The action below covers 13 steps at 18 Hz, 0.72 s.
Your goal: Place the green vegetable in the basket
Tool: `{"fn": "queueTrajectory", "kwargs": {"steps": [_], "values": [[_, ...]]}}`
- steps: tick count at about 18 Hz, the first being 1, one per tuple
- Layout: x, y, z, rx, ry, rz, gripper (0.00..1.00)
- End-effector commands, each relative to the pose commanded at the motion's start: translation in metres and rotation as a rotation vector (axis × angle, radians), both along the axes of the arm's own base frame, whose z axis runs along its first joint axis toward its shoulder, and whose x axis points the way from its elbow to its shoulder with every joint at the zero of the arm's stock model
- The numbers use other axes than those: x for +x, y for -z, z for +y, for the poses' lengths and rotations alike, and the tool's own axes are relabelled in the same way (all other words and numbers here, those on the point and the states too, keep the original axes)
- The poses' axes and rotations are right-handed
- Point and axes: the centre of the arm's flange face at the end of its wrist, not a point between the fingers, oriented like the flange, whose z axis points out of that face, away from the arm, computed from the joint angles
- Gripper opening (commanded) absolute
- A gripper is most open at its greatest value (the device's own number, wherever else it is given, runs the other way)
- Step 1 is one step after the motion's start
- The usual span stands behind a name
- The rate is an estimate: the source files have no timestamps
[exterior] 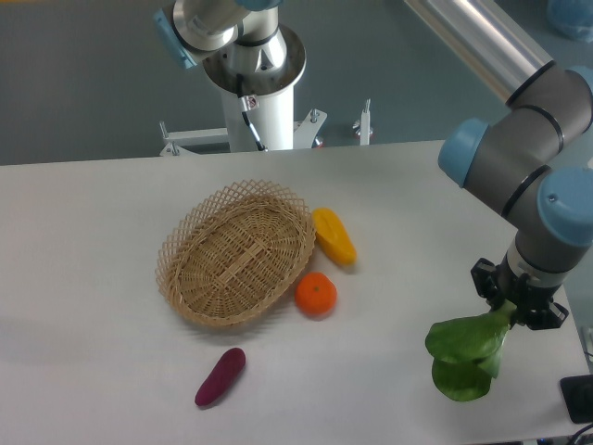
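The fingers [507, 313] sit at the right side of the tabletop [83, 241], closed on the pale stem end of the green vegetable [466, 357]. The bok choy hangs from them, its broad dark leaves drooping down and to the left of the grip, toward the tabletop's front edge. Whether the lowest leaf touches the tabletop or hangs just above it is hard to judge from this angle; the black finger housing hides the exact pinch point, though the stem runs straight up into it.

The basket [237, 252] lies well apart from the fingers, far to their left and somewhat farther back. It rests flat on the tabletop with its long axis slanting from front-left to back-right, and nothing shows inside it.

Between the fingers and the basket lie two things. An orange round fruit [316, 294] sits just beside the basket's near-right rim, touching it or nearly so. A yellow-orange oblong vegetable [334, 235] lies just behind that fruit, along the basket's right rim. Both sit low on the tabletop, on the side of the basket that faces the fingers.

A purple oblong vegetable [220, 376] lies far to the left of the fingers, in front of the basket and apart from it, at about the same depth as the hanging leaves.
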Motion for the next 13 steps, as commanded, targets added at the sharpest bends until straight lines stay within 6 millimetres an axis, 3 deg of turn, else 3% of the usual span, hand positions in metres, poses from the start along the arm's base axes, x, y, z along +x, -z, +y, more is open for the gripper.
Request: {"fn": "queueTrajectory", "kwargs": {"steps": [13], "values": [[0.0017,0.0017,0.0005,0.001,-0.029,-0.004,0.28]]}}
